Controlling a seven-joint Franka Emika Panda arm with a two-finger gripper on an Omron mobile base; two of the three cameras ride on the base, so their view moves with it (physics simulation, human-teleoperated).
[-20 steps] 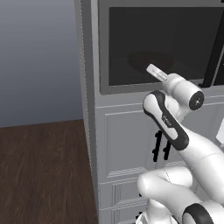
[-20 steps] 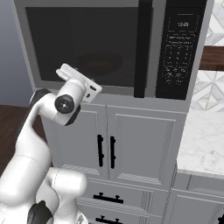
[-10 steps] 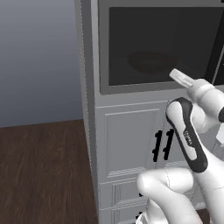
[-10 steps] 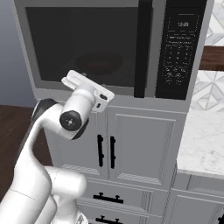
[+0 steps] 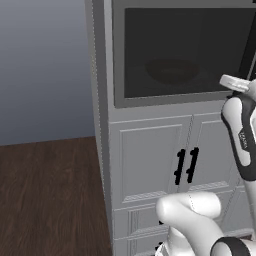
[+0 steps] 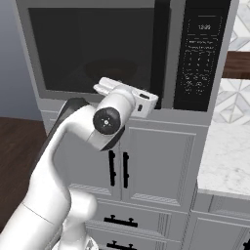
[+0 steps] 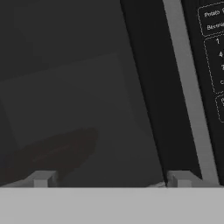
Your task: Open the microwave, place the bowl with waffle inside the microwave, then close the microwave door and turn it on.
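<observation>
Gripper (image 7: pixel 105 179) now farther from microwave door (image 7: pixel 78 87)

Setting: you are looking at a rendered home kitchen.
Built-in appliance: the microwave (image 6: pixel 127 53) fills the upper half of the right base view, set into a tall unit, with a keypad panel (image 6: pixel 200 53) at upper right.
Cabinetry: grey panelled cabinet doors (image 6: pixel 156 163) with short black handles (image 6: pixel 118 169) sit below it; drawers (image 6: pixel 122 219) show at the bottom centre.
Counter: a pale marble-look worktop (image 6: pixel 227 156) lies at right, patterned wall tiles (image 6: pixel 234 100) above it.
Floor: dark wood planks (image 5: pixel 50 195) cover the lower left of the left base view.
Wall: plain grey-blue (image 5: pixel 45 65), upper left.
</observation>
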